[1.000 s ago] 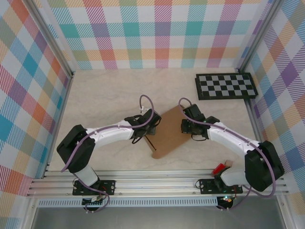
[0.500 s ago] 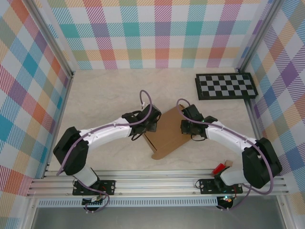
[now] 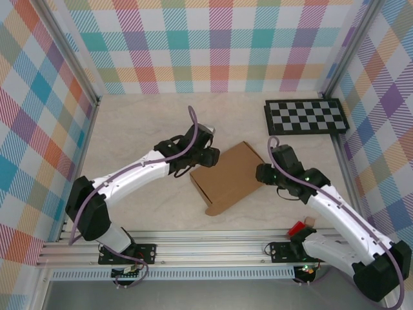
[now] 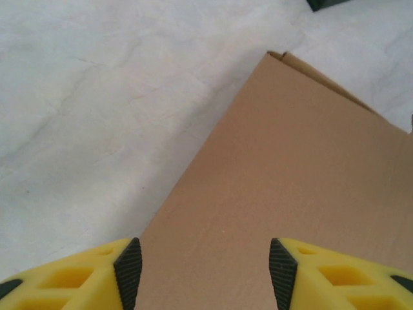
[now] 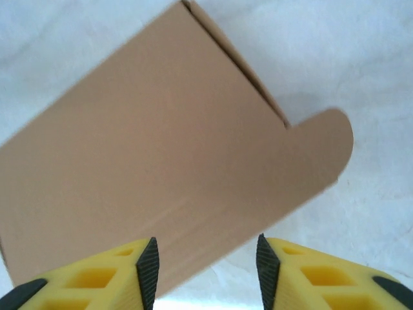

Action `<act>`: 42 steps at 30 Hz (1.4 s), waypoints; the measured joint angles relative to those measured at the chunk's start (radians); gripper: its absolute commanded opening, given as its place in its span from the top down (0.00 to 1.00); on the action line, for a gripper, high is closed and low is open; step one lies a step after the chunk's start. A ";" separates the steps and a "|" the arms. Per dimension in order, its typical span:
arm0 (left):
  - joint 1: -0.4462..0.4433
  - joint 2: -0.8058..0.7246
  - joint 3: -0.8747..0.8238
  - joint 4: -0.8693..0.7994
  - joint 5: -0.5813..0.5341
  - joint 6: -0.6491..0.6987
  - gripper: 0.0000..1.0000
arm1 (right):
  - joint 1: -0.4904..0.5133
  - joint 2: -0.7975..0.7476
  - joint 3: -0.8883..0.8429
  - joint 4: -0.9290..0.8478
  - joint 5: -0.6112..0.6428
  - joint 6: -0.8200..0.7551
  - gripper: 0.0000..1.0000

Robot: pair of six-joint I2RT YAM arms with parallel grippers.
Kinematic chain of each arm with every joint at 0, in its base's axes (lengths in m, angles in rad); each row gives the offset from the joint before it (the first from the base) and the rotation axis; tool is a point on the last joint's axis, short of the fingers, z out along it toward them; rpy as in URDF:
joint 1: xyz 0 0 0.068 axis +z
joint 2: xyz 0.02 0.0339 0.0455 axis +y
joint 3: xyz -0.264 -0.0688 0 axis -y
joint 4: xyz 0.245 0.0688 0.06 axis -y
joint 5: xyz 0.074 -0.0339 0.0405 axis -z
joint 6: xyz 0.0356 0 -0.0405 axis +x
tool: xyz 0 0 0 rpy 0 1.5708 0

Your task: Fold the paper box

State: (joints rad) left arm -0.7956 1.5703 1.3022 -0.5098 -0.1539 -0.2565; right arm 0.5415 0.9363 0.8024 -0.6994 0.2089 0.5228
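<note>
- Left pincer: jaws moderately apart, nothing held between them
- Its black pads flank an open gap; the flat brown top of the box shows below and ahead of that gap
- In the top view the left pincer sits at the far-left edge of the box; whether it touches the cardboard cannot be told
- Right pincer: jaws moderately apart, nothing clamped
- The box top lies ahead of and beneath the right pincer; in the top view this pincer is just beside the right edge of the box, with contact not discernible
- The box rests closed and flat on the table, between the two pincers
- A rounded tab projects from the box, ahead and to the right of the right pincer in its wrist view
- Checkerboard panel: beyond the right pincer, well apart from it and from the box
</note>
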 measured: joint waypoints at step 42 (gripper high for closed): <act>0.111 0.385 0.156 -0.012 0.162 0.271 0.17 | -0.021 0.167 -0.372 0.909 -0.307 0.539 0.00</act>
State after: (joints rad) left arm -0.6846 1.9553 1.4578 -0.5217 0.0082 0.0147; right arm 0.5201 1.1038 0.4301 0.2100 -0.0986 1.0622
